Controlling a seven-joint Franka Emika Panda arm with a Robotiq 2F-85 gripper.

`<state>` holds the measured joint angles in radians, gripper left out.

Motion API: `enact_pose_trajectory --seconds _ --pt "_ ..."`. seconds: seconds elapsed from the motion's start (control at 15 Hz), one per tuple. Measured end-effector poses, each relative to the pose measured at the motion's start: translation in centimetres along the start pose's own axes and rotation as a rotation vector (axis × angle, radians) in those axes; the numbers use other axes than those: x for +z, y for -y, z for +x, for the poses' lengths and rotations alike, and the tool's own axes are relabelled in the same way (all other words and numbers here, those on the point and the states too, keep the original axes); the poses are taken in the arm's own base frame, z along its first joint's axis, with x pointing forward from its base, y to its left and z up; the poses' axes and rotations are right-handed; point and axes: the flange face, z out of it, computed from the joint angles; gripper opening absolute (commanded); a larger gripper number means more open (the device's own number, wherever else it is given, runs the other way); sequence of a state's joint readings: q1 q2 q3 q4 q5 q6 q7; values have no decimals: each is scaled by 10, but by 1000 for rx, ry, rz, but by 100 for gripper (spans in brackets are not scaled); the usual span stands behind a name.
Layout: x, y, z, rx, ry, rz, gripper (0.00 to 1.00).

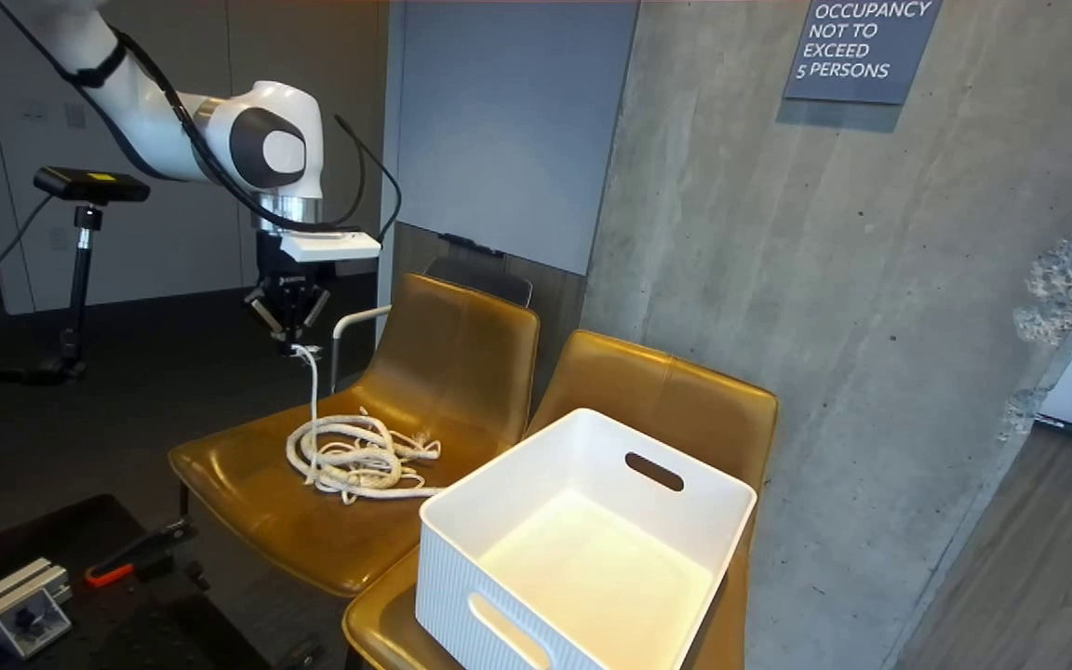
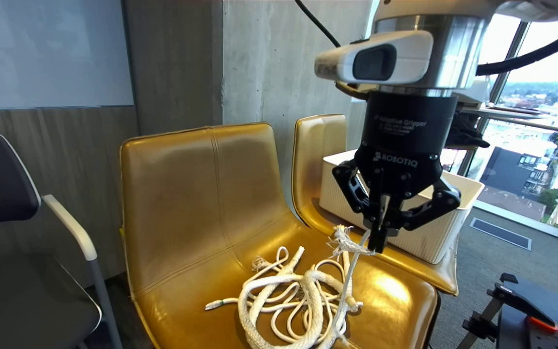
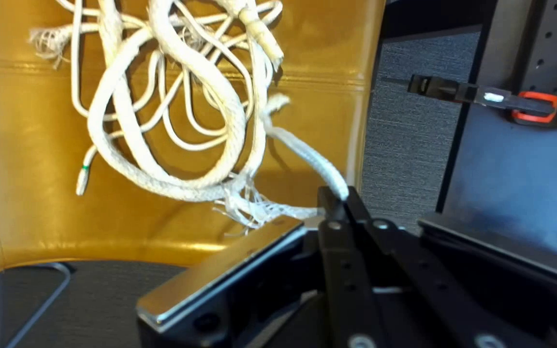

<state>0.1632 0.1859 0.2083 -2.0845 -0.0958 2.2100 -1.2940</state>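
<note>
While my claw (image 1: pixel 290 342) pinches a white cord (image 3: pixel 317 162), a rope pile (image 2: pixel 313 305) lies below it

Although the claw is narrowed almost fully, it clasps the white cord, whose frayed end (image 2: pixel 346 242) juts out beside it. From my claw the cord runs down to the rope pile, beneath me on a tan chair (image 2: pixel 196 189). To hold it well, I judge, I need a snug pinch, since only a slim length fills my grasp, and slow, smooth motion, because the pile could snag it. The frayed end, being loose fibre, looks apt to slip.

Lower than my claw and off to its side, a white bin (image 1: pixel 452 586) stands open-topped on a second chair (image 1: pixel 676 381). I see nothing on the part of its floor that shows; one near corner is out of view.
</note>
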Motion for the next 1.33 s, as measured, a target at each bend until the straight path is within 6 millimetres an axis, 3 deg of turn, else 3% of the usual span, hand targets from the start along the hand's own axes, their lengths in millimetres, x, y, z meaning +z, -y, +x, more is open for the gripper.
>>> enact_pose_trajectory --seconds 0.13,0.27,0.33,0.4,0.53,0.67,0.8,1.0,1.07,1.2,1.33 --pt "8 -8 -19 30 -7 -5 1" --pt "14 -15 -24 44 -15 -4 1" --pt "17 -19 -24 46 -18 -1 29" --pt "20 -23 -24 48 -21 2 31" --pt "26 -34 -31 62 -28 5 44" --pt "29 -49 -49 78 -34 0 57" --pt "28 -66 -78 87 -41 -16 72" --pt "23 -95 -147 79 -64 -27 95" --pt "26 -103 -171 66 -76 -18 77" --pt "34 -108 -190 77 -79 -10 92" --pt "35 -107 -181 67 -79 -5 96"
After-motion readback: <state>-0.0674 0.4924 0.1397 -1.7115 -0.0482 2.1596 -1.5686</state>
